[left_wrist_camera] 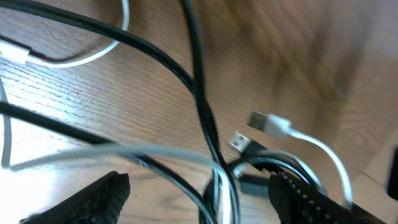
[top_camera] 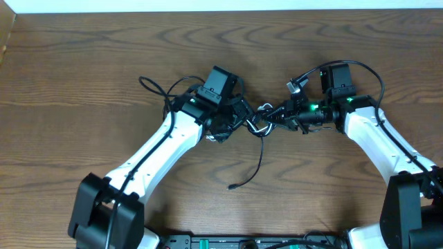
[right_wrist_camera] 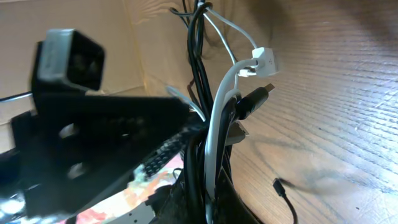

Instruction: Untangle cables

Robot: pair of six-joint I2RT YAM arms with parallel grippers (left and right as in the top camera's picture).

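Note:
The cables [top_camera: 261,126] form a knot of black cords and one white cord between my two grippers at mid-table. My right gripper [top_camera: 277,114] is shut on the bundle [right_wrist_camera: 208,155], from which a white plug [right_wrist_camera: 264,61] and a black plug [right_wrist_camera: 258,96] stick out. My left gripper [top_camera: 243,119] is open, its fingers [left_wrist_camera: 93,199] straddling several strands [left_wrist_camera: 214,168] without pinching them. A white USB plug [left_wrist_camera: 267,121] and a black one [left_wrist_camera: 239,142] lie just ahead of it. One black strand [top_camera: 261,155] trails toward me and ends in a small plug [top_camera: 232,187].
The wooden table [top_camera: 83,62] runs to a white edge at the back. The left arm's own black wire [top_camera: 156,88] loops out beside its wrist. Both arm bases [top_camera: 111,214] stand at the near edge.

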